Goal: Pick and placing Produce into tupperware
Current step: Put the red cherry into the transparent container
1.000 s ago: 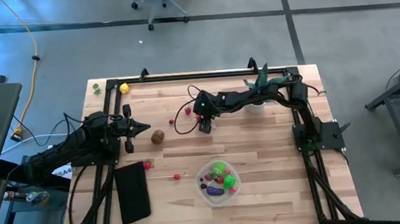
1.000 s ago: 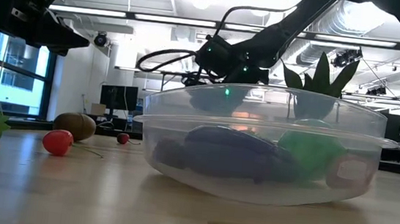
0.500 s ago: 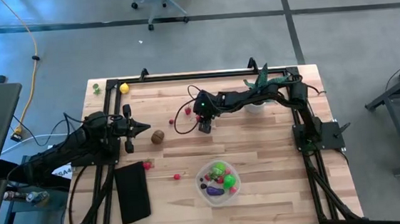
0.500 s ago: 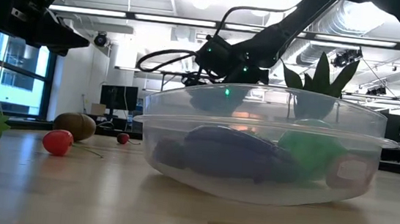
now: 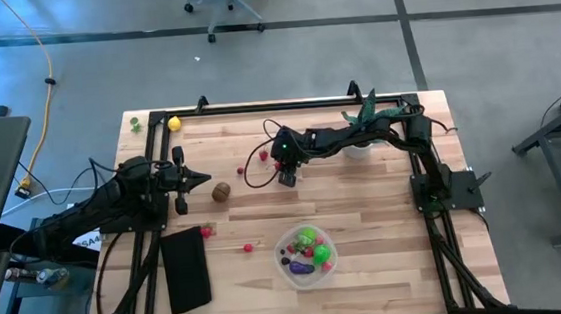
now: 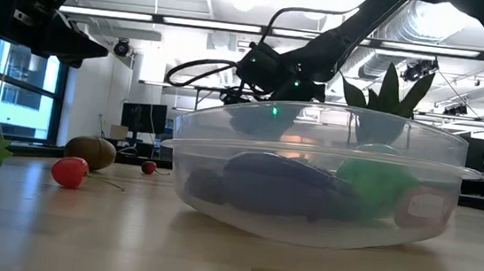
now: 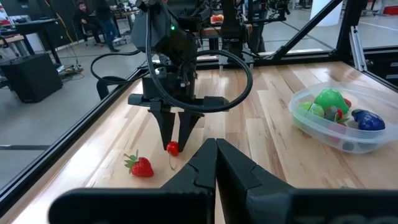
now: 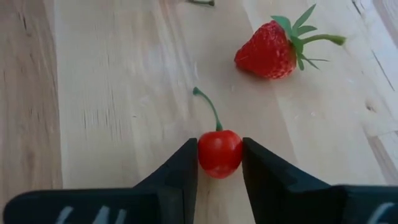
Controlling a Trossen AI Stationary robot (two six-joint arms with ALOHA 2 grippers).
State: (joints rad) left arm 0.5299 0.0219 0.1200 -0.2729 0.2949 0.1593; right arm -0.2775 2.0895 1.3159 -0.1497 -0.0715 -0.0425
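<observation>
The clear round container [image 6: 314, 174] sits nearest the front edge of the tabletop [image 5: 364, 196], and it serves as the landmark here. It is shallow and wide, and already holds a purple piece [image 6: 277, 185], two bright green pieces [image 5: 307, 237] and something red, so part of the sorting looks done. Just to the container's left on the wood lie two small red pieces [image 5: 249, 248], with a flat black rectangle [image 5: 186, 269] beyond them. Farther back and to the left of the container, a brown kiwi [image 5: 222, 192] rests near the left hand [image 5: 202, 180], whose fingers are pressed together on nothing; it hangs clear of the work, probably to keep out of the way. Farther back again from the container, the right hand [image 8: 219, 163] points down at a slant toward the wood, its two fingers [image 8: 180, 169] narrowed against the sides of a glossy red cherry [image 8: 219, 152] with a thin green stem, likely so it can be lifted cleanly. A strawberry [image 8: 268, 53] with green leaves lies just beyond the cherry, apart from it. At the far left corner, well away from the container, sits a yellow piece [image 5: 174, 123].
</observation>
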